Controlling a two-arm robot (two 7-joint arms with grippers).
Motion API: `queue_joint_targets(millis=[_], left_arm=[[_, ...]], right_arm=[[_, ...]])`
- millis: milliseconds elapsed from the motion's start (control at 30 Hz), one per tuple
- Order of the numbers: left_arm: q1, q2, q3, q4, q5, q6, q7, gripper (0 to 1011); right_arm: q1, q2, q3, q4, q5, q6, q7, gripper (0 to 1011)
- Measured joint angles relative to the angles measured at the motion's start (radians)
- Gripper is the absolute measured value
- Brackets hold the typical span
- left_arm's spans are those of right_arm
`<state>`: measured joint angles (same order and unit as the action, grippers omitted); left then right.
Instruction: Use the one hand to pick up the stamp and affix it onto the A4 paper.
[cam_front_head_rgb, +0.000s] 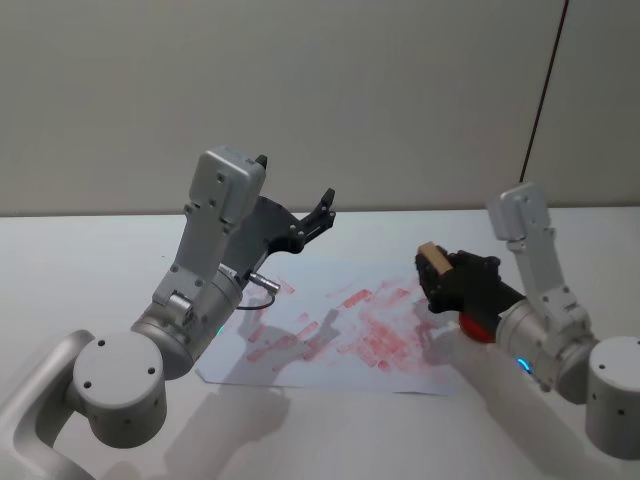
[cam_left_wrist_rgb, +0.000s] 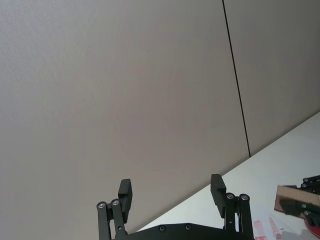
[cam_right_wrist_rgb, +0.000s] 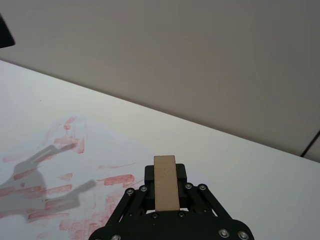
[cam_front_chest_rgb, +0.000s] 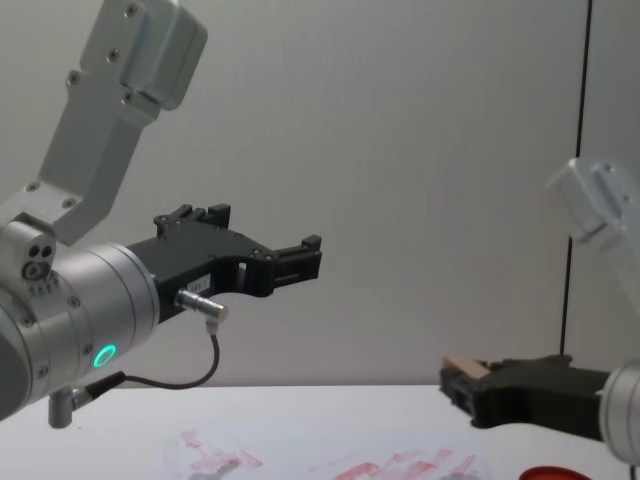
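The right tool (cam_front_head_rgb: 436, 272) clamps the stamp (cam_right_wrist_rgb: 165, 182) over the A4 paper (cam_front_head_rgb: 330, 330); left tool (cam_left_wrist_rgb: 171, 192) gapes, raised.

Soft, even light from above, moderately bright. Wall (cam_front_chest_rgb: 420, 150) flat grey, table (cam_front_head_rgb: 60, 260) pale. Diffuse grey shadows of left arm (cam_front_chest_rgb: 90, 300) on paper (cam_front_head_rgb: 330, 290) and table. Finger-shaped shadows on paper in right wrist view. Green ring (cam_front_chest_rgb: 103, 354) glows on left arm.
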<state>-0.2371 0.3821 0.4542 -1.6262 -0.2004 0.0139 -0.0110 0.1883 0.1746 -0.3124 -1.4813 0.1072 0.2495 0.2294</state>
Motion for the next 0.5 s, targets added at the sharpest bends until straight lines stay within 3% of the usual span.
queue_joint_targets(millis=[500], left_arm=[[0.0, 0.0, 0.0, 0.0, 0.0, 0.0, 0.0, 1001]], right_arm=[[0.004, -0.02, -0.042, 0.045, -0.07, 0.045, 0.057, 219]])
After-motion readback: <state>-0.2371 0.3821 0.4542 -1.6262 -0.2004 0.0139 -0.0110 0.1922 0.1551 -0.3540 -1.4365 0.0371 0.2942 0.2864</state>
